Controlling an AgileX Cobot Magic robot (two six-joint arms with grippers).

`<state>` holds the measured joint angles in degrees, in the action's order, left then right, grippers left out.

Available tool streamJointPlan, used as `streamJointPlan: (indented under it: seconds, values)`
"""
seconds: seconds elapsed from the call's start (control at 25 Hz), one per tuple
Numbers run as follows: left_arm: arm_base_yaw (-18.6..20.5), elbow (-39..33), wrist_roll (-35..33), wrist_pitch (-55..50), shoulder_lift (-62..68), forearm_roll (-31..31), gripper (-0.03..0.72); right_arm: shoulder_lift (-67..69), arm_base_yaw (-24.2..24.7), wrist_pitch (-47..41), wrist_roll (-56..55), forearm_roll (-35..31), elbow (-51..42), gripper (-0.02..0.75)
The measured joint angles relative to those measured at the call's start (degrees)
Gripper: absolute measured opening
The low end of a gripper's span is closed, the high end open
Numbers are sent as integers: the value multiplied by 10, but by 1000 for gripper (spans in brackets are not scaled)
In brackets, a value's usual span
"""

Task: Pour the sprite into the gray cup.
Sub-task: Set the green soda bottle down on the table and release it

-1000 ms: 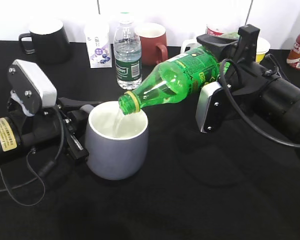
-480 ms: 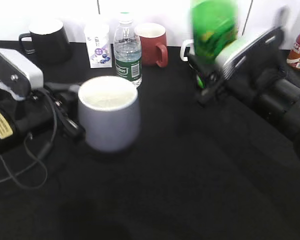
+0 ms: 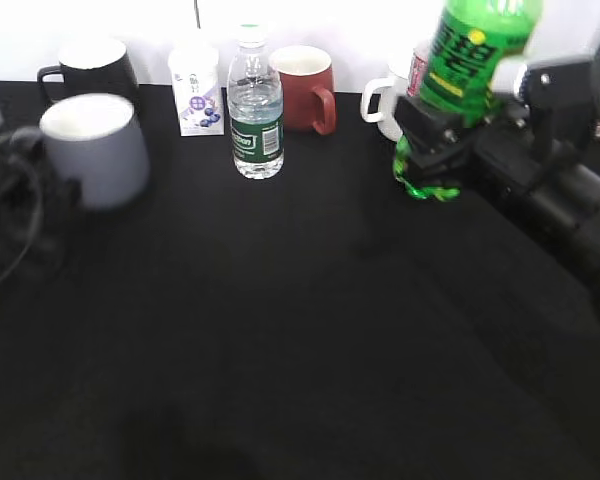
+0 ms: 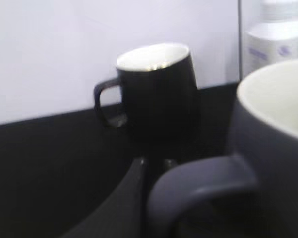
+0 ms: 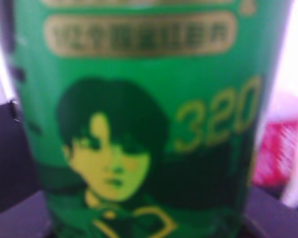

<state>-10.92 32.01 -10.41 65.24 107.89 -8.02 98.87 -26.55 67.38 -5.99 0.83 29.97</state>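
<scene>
- The sprite [image 3: 467, 55] was held upright, gripped by the right tool [image 3: 442, 150].
- The gray cup [image 3: 97, 148] was carried at its handle; the left tool's grip could not be seen.
- Pouring looked done.

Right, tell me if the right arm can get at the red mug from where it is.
Probably not as things stand. The right gripper is shut on the green bottle, so it has no free grip. The red mug stands at the back beside the water bottle, with open table in front.
</scene>
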Motion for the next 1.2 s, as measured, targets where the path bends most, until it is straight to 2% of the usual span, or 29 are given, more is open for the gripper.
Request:
streamJointPlan:
  seconds: [0.12, 0.24, 0.36, 0.44, 0.6, 0.68, 0.76, 0.88, 0.92, 1.0, 1.12, 1.2]
  values:
    - [11, 85, 0, -3, 79, 7, 60, 0, 0, 1, 18, -58, -31, 405]
    - [23, 137, 2, -10, 124, 11, 60, 0, 6, 1, 53, -125, -43, 405]
    - [25, 173, 4, -17, 145, 30, 60, 0, 22, 1, 60, -147, -43, 405]
    - [25, 175, 5, -18, 148, 32, 62, 0, 23, 1, 67, -148, -43, 405]
    - [18, 176, 9, -31, 147, 24, 181, 0, 23, 1, 75, -149, -43, 405]
    - [7, 168, 10, -26, 145, -9, 223, 0, 23, 1, 75, -152, -43, 405]
    - [-1, 130, 11, -4, 135, -26, 264, 0, 23, 1, 77, -152, -43, 405]
    - [-6, 52, 11, 17, 87, -26, 271, 0, 26, 1, 96, -179, -43, 405]
    - [-12, 21, 11, 17, 59, -27, 272, 0, 40, 1, 100, -188, -43, 405]
    - [-39, -33, 11, 17, 0, -27, 272, 0, 106, 1, 102, -175, -40, 405]
    - [-83, -84, 11, -5, -82, -27, 272, 0, 230, -38, 96, -108, -5, 405]
    - [-108, -89, 11, -51, -129, -27, 272, 18, 288, -58, 72, -50, 37, 405]
